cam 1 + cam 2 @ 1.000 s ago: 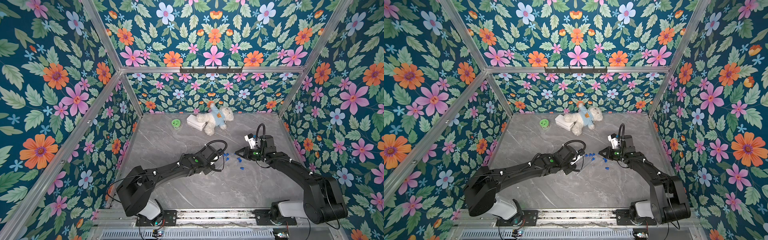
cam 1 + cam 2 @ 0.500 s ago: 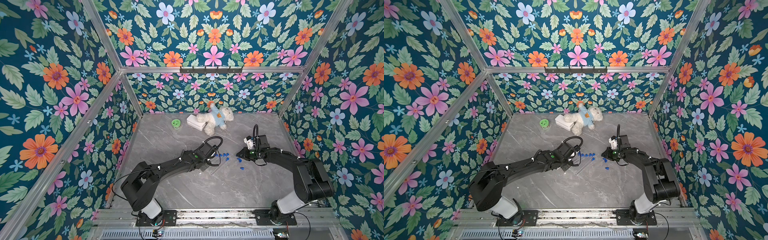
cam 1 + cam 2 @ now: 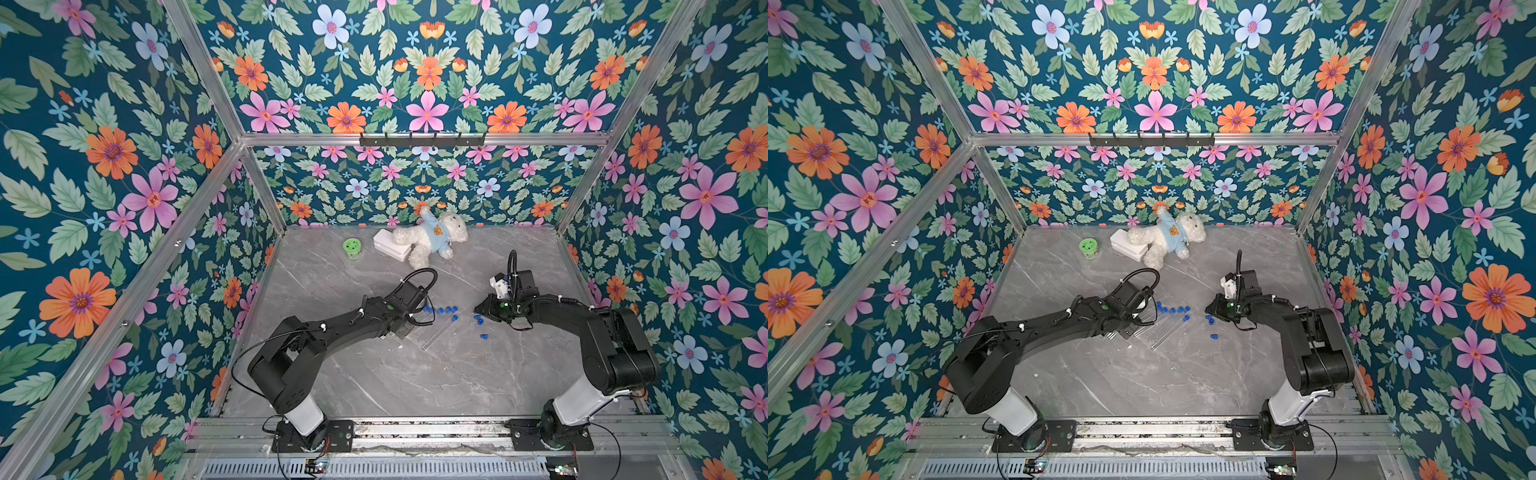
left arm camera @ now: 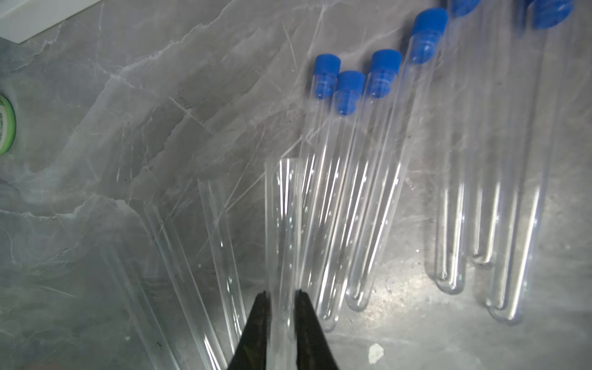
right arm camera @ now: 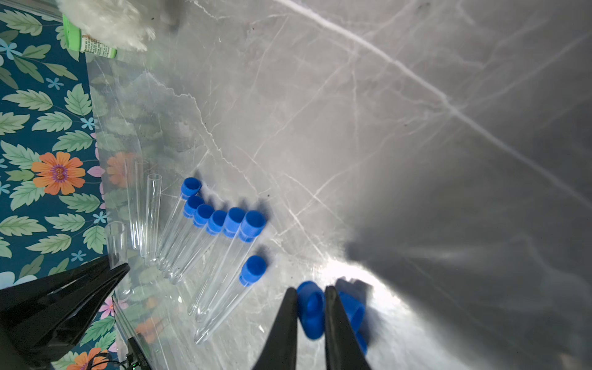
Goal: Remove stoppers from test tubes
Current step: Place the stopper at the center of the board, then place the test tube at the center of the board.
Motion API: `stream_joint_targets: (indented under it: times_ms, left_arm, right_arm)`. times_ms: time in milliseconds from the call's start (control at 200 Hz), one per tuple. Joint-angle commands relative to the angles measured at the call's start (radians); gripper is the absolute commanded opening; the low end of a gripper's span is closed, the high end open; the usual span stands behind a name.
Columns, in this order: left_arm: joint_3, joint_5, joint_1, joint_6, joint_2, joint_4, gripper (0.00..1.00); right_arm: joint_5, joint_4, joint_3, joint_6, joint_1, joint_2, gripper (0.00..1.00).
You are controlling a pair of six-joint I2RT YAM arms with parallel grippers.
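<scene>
On L wrist only, L end effector (image 4: pixel 282 293) pinching tube (image 4: pixel 281 224)

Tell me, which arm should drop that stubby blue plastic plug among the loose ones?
Right. The right gripper pinches the stubby blue plastic stopper beside the loose stoppers; the left gripper clamps a long uncapped clear tube.

left pincer (image 4: pixel 282 293) clamped on tube (image 4: pixel 279 224), right pincer (image 5: pixel 309 288) — on stopper (image 5: pixel 310 312)

Long clear test tubes (image 4: pixel 376 192) are gleaming glossy on the polished grey marble-look tabletop (image 4: pixel 128 128); stubby blue plastic stoppers (image 5: pixel 253 224) are looking matt and ribbed.
</scene>
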Motion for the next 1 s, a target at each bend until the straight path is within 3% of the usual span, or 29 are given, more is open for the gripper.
stream_joint_targets:
  times_ms: [0,395,670,995]
  left_arm:
    - [0.007,-0.012,0.006,-0.016,-0.001,-0.010,0.00]
    - [0.009,-0.012,0.032,-0.045,0.025,-0.013,0.00]
    - [0.029,-0.010,0.037,-0.070,0.055,-0.017,0.00]
    - [0.073,-0.049,0.052,-0.075,0.111,-0.031,0.00]
  right_arm:
    - [0.009,0.004,0.004,0.008,-0.004,0.028,0.19]
    - [0.009,0.015,-0.002,0.016,-0.009,0.035,0.25]
    - [0.019,0.011,-0.014,0.017,-0.009,0.006,0.44]
    - [0.050,-0.007,-0.038,0.003,-0.009,-0.090,0.54]
